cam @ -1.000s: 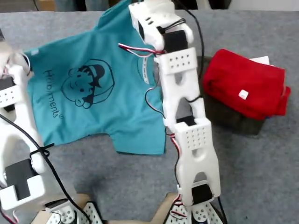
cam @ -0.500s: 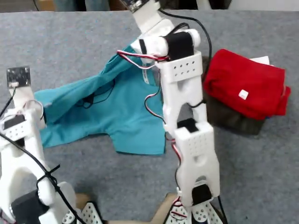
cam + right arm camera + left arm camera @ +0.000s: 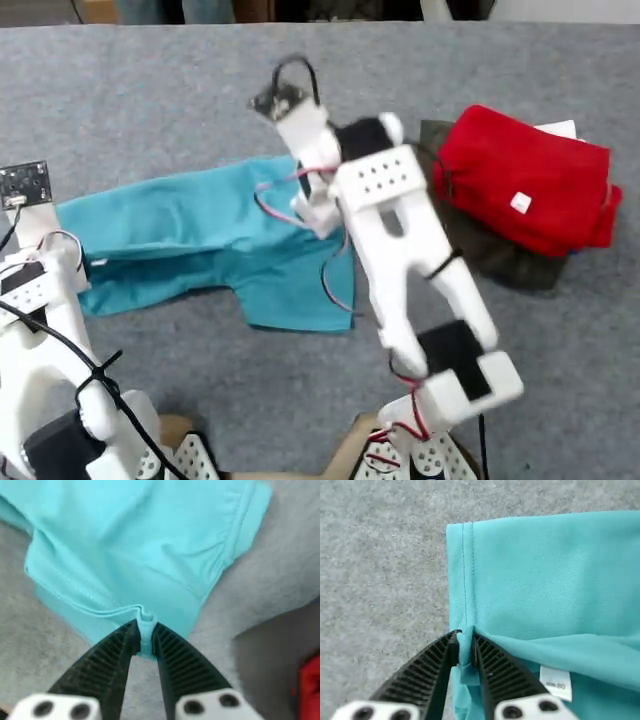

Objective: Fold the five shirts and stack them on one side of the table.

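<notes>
Teal shirt (image 3: 200, 225) — long axis left-to-right

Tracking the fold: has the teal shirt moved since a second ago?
Yes. The teal shirt has folded its far half toward the table's near edge, while the red shirt lies still.

Grey, felt-covered table (image 3: 150, 90). Bears a teal shirt (image 3: 190, 225), doubled over on itself, lying across the left and middle. Carries at the right a folded dark green garment (image 3: 500, 262), topped by a folded red shirt (image 3: 520, 180) with a small white tag.
</notes>
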